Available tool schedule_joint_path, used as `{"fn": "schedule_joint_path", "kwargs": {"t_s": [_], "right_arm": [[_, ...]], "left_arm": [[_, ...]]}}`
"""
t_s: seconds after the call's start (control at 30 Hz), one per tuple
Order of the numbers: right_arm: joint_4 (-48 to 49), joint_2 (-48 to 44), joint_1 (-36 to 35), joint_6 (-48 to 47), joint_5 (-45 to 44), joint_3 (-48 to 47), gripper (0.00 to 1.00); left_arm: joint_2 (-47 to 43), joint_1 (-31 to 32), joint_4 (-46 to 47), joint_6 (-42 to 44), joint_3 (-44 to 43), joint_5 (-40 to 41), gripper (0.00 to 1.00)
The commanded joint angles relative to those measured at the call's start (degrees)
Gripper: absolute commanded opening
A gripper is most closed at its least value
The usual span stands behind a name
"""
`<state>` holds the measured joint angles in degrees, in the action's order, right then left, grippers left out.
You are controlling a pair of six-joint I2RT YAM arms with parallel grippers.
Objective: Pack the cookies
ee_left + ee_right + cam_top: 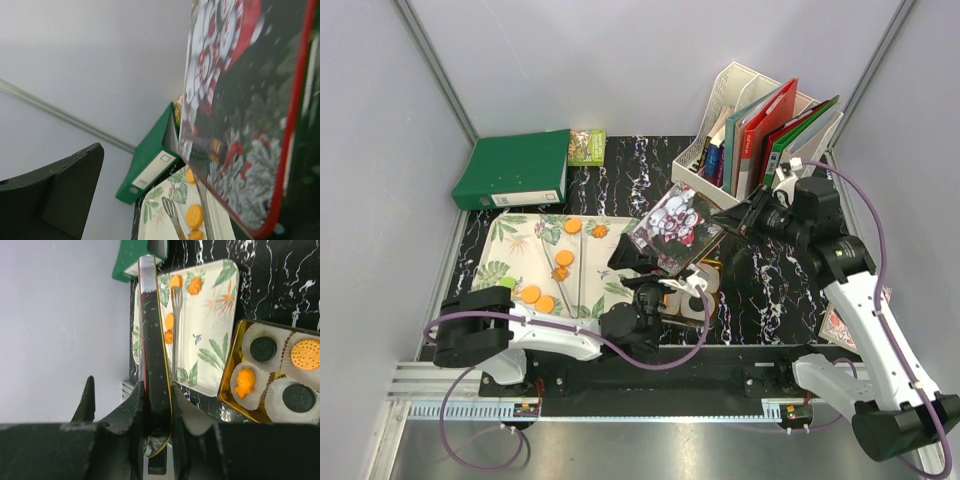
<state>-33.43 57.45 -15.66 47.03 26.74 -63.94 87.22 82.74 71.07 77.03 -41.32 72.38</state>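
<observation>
Several orange cookies (564, 258) lie on a floral tray (515, 250) at the left, beside metal tongs (176, 315). A gold tin (231, 365) holds black cookies (263, 348) and orange cookies (305, 354) in white paper cups. My right gripper (735, 220) is shut on the edge of the snowman-printed tin lid (675, 228) and holds it tilted above the tin; in the right wrist view (157, 400) the lid (152, 340) shows edge-on. My left gripper (632, 262) is open at the lid's lower left edge. One of its fingers (55, 195) stands apart from the lid (240, 125); the other is hidden.
A green binder (515, 170) lies at the back left, with a small snack packet (586, 146) beside it. A white file rack with folders (760, 130) stands at the back right, close behind my right arm. Grey walls enclose the dark marbled table.
</observation>
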Motion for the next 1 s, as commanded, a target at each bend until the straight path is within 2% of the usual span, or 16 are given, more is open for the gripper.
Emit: {"fn": "schedule_joint_path", "kwargs": {"t_s": [0.0,0.33,0.57,0.8,0.97], "right_arm": [[0.82,-4.27,0.02,-4.14,-7.92,2.07,0.00],[-0.23,-10.15,0.10,-5.71,-15.22,-1.80,0.00],[-0.50,-14.03,0.10,-6.16,-17.60,2.06,0.00],[3.27,-20.01,0.19,-3.26,-21.11,8.83,0.00],[4.43,-20.98,0.10,-2.11,-21.38,10.33,0.00]], "left_arm": [[-5.57,-1.53,20.60,-7.86,-1.92,9.62,0.99],[-6.89,-1.44,21.31,-9.88,1.50,13.13,0.99],[-6.54,-1.18,23.32,-11.47,2.74,17.53,0.99],[-7.33,-1.53,24.64,-14.98,-1.56,25.96,0.99],[-9.78,-0.74,24.65,-12.44,-6.40,25.97,0.99]]}}
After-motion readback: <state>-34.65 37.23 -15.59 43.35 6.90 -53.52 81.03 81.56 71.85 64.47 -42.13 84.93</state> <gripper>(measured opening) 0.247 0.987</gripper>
